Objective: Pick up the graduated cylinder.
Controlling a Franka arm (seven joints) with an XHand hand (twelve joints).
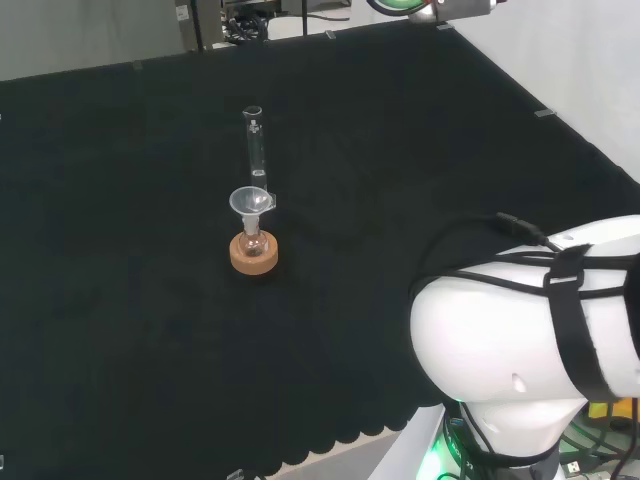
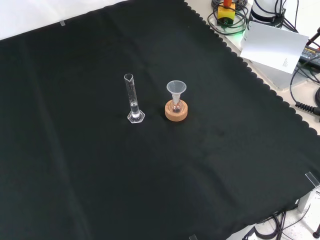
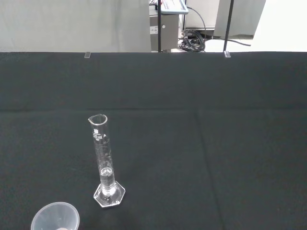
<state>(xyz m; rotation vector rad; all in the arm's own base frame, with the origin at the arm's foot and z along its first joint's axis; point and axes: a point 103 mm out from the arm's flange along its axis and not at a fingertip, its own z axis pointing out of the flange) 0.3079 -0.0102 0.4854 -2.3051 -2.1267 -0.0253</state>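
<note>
Two pieces of clear ware stand near the middle of the black cloth. One is the graduated cylinder, upright on its six-sided foot; in the front view it stands just to the left of the other, apart from it. In the head view the graduated cylinder is behind that piece. The other is a small flask seated in a cork ring, with a clear funnel in its neck. The arm's white link sits at the head view's lower right, well apart from both. Whether the hand's fingers are apart or together cannot be told. In the wrist view the cylinder stands upright on the cloth with the funnel's rim close by.
</note>
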